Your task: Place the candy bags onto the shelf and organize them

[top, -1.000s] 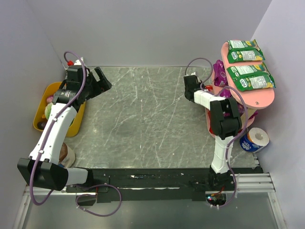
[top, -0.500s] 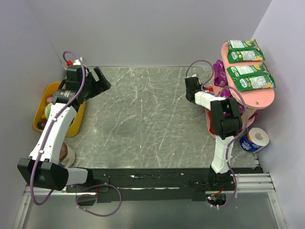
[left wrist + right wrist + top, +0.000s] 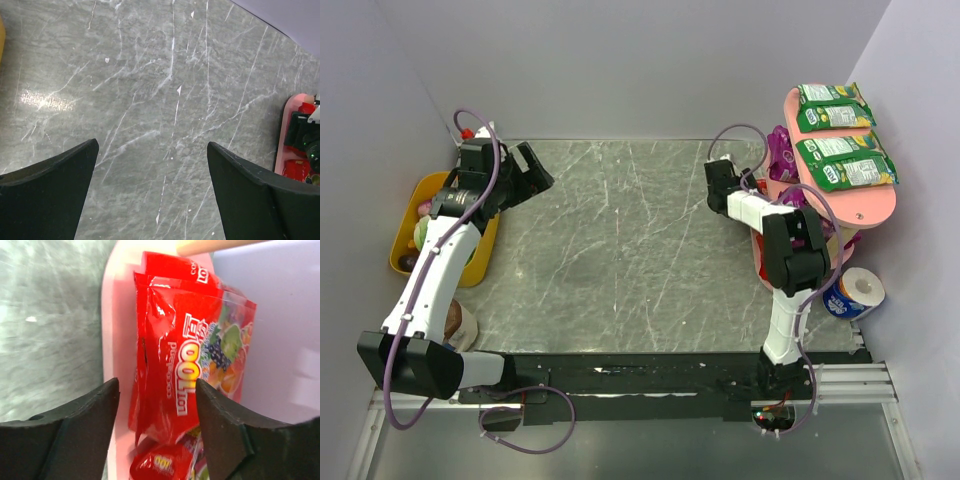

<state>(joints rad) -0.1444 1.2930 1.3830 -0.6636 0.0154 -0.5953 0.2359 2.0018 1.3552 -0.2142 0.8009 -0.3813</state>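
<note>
Candy bags point(image 3: 835, 107) lie on the tall pink three-tier shelf point(image 3: 882, 207) at the far right: four glossy green packets point(image 3: 845, 162) flat on the top board, purple packets point(image 3: 780, 152) showing under its left edge, and several red fruit-print packets point(image 3: 190, 365) on a lower board. The right tool point(image 3: 157, 385) is released and empty, jaws spread just before the red packets. The left tool point(image 3: 152, 145), also released and empty, hangs over the far left of the grey marbled tabletop point(image 3: 150, 75).
</note>
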